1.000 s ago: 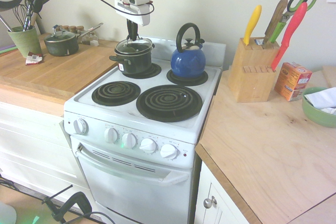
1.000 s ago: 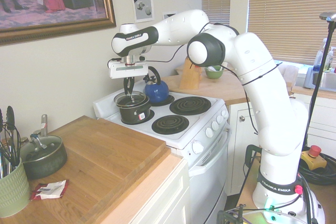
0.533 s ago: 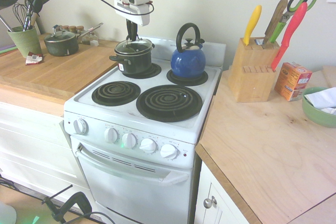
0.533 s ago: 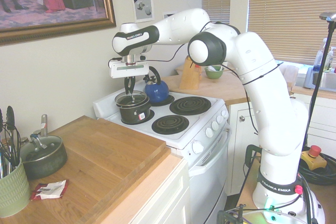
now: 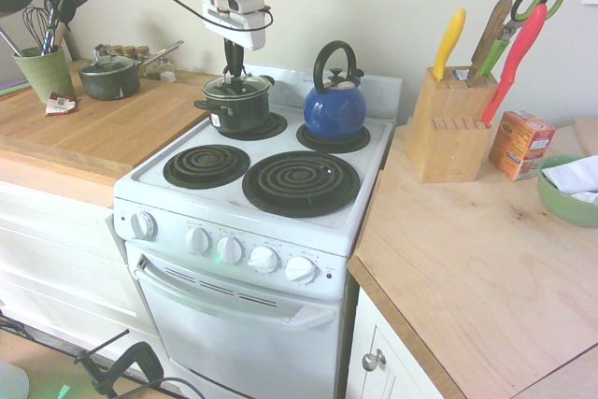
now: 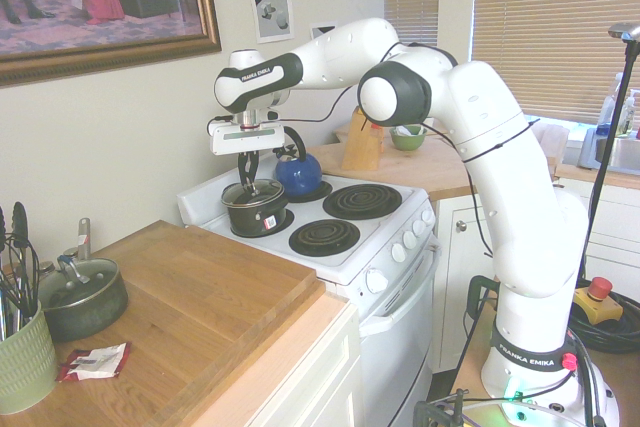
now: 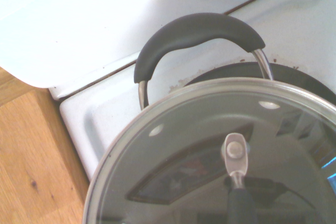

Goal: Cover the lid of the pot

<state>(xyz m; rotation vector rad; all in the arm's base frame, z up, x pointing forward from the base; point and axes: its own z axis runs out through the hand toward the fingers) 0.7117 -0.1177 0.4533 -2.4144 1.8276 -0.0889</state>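
The lid (image 5: 235, 87) sits on the pot (image 5: 234, 106), on the rear burner of the stove (image 5: 280, 221) in the upper left part of the first exterior view — the blue kettle (image 5: 334, 105) stands on the burner just beside it. In the wrist view the glass lid (image 7: 220, 156) fills the lower part of the frame, and one black side handle of the pot (image 7: 197, 35) curves above its rim.

The claw (image 5: 233, 66) hangs right above the lid, its tips down at the small loop handle. The fingers look close together around that handle, but I cannot tell if they pinch it or are already loose.

The risk, as I judge it: if the claw lifts while it grips the handle, the lid comes up again and the pot is uncovered. If the lid is not seated level on the rim, letting go could make it slide toward the kettle.

The arm reaches in from the upper left of the first exterior view. In the second exterior view it stretches out long from its base at the right, with the wrist turned straight down over the pot (image 6: 255, 209).
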